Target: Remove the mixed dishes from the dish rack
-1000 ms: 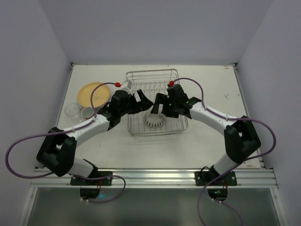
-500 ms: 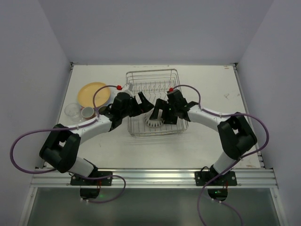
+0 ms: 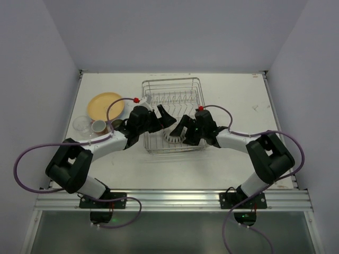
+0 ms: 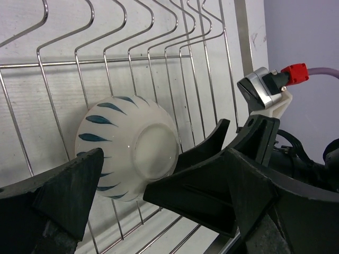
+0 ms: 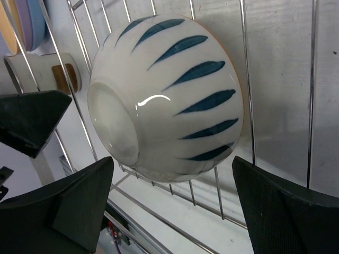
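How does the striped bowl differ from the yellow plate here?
The bowl sits base-up inside the dish rack; the plate lies flat on the table, left of the rack. The bowl is deep, white with blue stripes; the plate is shallow, plain yellow-orange. Both are round.

Bowl [image 5: 164,90] between my right fingers [image 5: 69,206] is showing white with dark blue teardrop stripes. Those fingers are reading matte black, and my left fingers [image 4: 69,185] too. Dish rack [image 4: 159,58] wire under them is showing silver. Out left of my left fingers, cup [image 5: 37,71] is looking cream with a brown patch and plate [image 3: 104,105] yellow-orange.
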Robot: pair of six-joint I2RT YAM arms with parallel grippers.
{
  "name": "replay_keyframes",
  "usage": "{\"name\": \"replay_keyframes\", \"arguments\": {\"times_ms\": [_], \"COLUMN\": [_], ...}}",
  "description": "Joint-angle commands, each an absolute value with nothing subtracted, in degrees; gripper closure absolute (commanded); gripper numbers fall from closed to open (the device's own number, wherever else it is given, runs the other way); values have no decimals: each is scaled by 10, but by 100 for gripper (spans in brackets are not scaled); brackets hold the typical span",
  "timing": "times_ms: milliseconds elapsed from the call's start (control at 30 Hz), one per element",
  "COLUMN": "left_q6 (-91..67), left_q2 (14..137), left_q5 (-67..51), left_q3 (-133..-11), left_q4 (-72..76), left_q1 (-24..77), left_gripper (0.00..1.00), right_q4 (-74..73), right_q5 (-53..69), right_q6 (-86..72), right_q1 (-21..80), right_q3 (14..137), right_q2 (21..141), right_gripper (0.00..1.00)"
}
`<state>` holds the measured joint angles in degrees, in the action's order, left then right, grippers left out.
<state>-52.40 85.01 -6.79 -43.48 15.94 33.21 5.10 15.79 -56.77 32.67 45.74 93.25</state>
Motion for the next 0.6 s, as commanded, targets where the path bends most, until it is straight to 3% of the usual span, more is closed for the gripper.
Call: {"name": "replay_keyframes", "arguments": {"times_ms": [0, 567], "left_q6": [-536, -534], "left_q2": [860, 860], "left_q5": [-71, -52], "left_q3": [-435, -446], "left_q4": [195, 185], "left_q1": [339, 341], "left_gripper": [0, 0], "right_q4": [104, 243], "right_q5": [120, 92], "right_q6": [-605, -654], "right_q1": [323, 323], "right_q3": [422, 349], "right_q2": [897, 878], "right_gripper": [5, 4]}}
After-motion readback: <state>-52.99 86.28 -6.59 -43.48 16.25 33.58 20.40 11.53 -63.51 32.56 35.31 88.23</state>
